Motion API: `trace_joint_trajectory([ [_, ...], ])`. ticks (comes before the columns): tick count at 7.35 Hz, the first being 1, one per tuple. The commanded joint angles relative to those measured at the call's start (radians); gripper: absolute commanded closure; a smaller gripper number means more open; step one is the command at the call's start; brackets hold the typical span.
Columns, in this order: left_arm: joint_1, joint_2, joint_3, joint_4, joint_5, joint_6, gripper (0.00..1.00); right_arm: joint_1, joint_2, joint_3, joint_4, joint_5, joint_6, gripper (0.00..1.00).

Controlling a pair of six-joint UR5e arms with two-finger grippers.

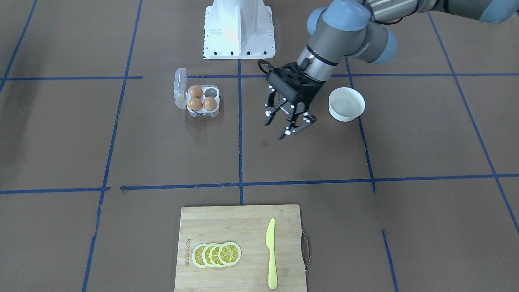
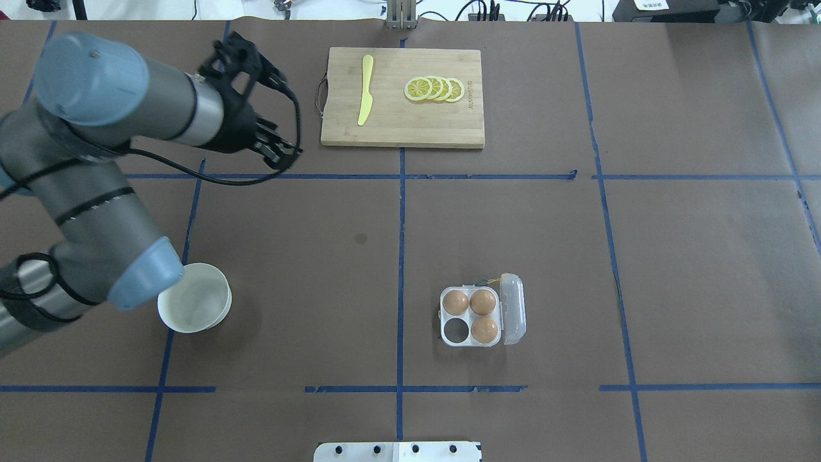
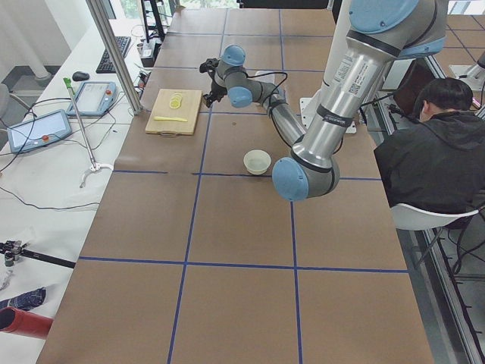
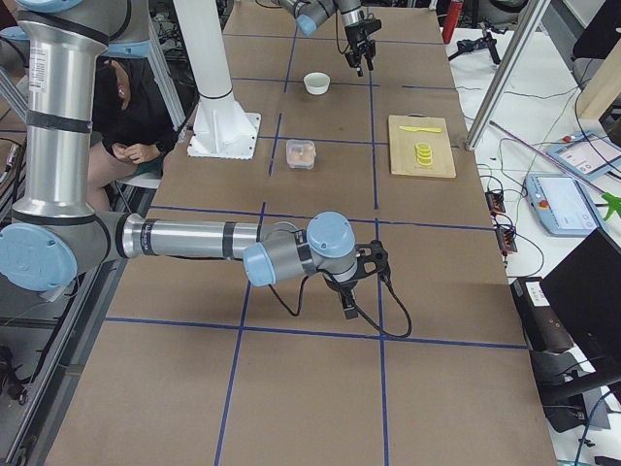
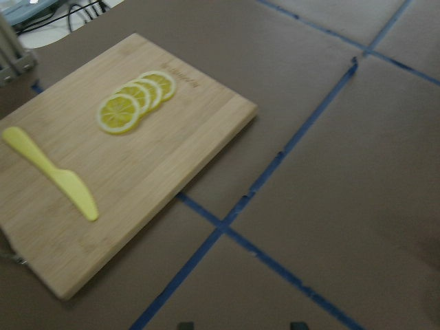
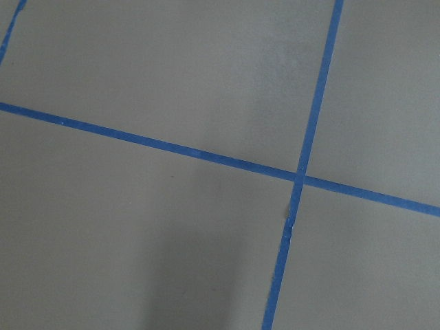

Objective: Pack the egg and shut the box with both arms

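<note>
Overhead exterior view: shows the box (image 2: 472, 344) lying right of the centre tape line on the brown table (image 2: 673, 256), its clear lid (image 2: 515, 308) folded back on the robot's right side. Holds three brown eggs and leaves one near cell empty. Probably counts the egg (image 2: 456, 301) among those three, with no loose one in sight; cannot tell which. Leaves the lid open, with closing probably the step at hand.

Finds the left gripper (image 1: 290, 125) hovering above the table, fingers half open and holding nothing, near the white bowl (image 1: 344, 117) and well apart from the box. Catches the right gripper (image 4: 359, 282) only in the exterior right view, over bare table; cannot tell whether spread or closed.

Leaves bare table on every side of the box, with the cutting board (image 2: 397, 122) well apart at the far edge. Puts the lid toward the right arm's side and the tray's open side toward the left, handy for steadying.
</note>
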Motion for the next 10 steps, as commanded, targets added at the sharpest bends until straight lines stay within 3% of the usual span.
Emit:
trace_joint_trajectory([
  [1,-0.158,0.166,-0.045,0.070,-0.148,0.008,0.00,0.000,-0.001,0.001,0.000,0.000,0.001,0.00],
  [2,-0.227,0.270,-0.042,0.070,-0.198,0.006,0.00,0.000,-0.001,0.002,0.000,0.000,0.001,0.00],
  [4,-0.391,0.391,0.000,0.067,-0.209,0.061,0.00,0.002,-0.002,0.002,0.000,0.000,0.001,0.00],
  [6,-0.589,0.420,0.138,0.166,-0.218,0.448,0.00,0.000,-0.002,0.010,0.000,0.002,0.004,0.00],
  [8,-0.700,0.489,0.217,0.203,-0.313,0.550,0.00,0.000,-0.001,0.015,0.002,0.008,0.004,0.00],
  [9,-0.734,0.518,0.208,0.253,-0.325,0.552,0.00,0.000,0.001,0.018,0.000,0.012,0.004,0.00],
  [10,-0.801,0.511,0.171,0.392,-0.330,0.558,0.00,-0.002,0.004,0.019,-0.002,0.018,0.003,0.00],
])
